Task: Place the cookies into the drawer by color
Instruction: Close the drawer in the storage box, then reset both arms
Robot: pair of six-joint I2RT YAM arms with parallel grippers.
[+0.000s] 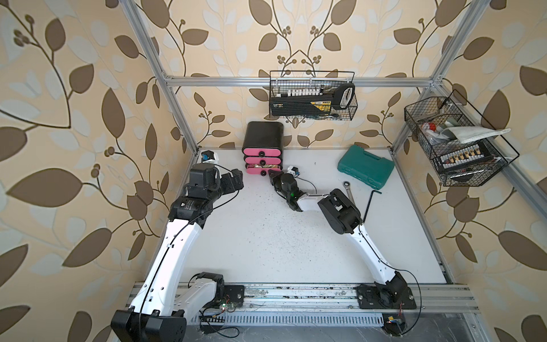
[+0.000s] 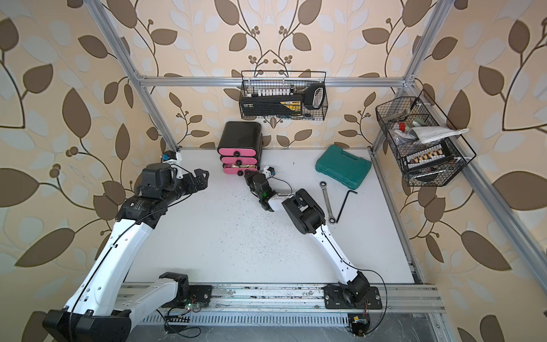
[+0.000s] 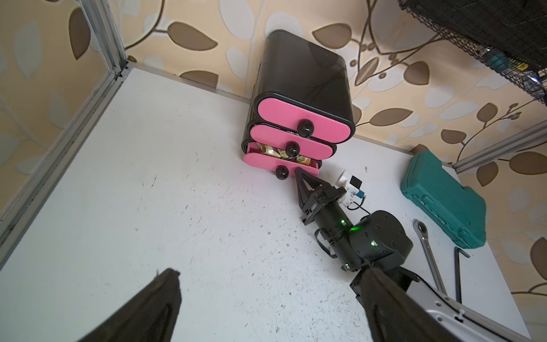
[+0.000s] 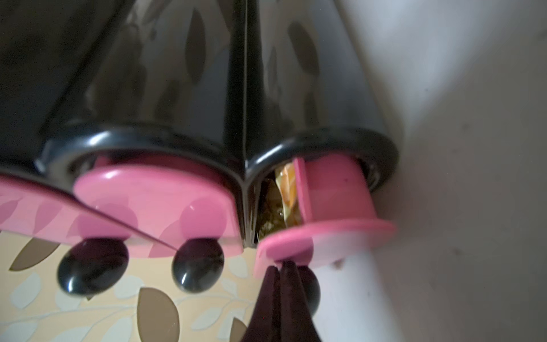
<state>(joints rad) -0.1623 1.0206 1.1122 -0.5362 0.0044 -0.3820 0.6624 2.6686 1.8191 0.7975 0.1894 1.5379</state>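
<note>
Cookies lie in the part-open bottom drawer. Right end effector, pinched shut, empty, touches its front; left end effector gapes wide nearby. Closing appears in hand; next requires a straight inward push.

Teal tool case, ratchet wrench just beside black hex key, back wire basket, side wire basket
</note>
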